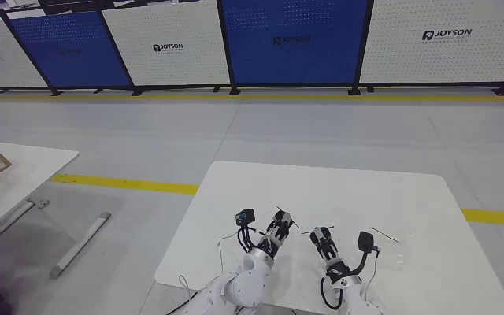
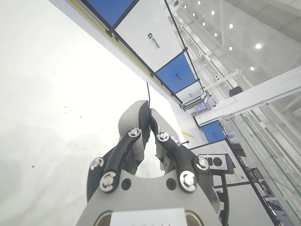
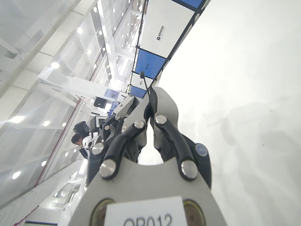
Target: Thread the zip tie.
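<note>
Left tool (image 2: 149, 108) clenched on zip tie (image 2: 148, 92), thin tail jutting past fingertips; right tool (image 3: 148, 95) clenched likewise, head end (image 3: 142, 74) jutting out.

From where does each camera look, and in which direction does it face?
Top view: above the arms, looking down at the white table; left arm and right arm show.
Left wrist view: on the left wrist, facing along its jaws, shut on a zip tie tail.
Right wrist view: on the right wrist, facing along its jaws, shut on a zip tie head.
Shared: both wrist views show table and partition panels.
</note>
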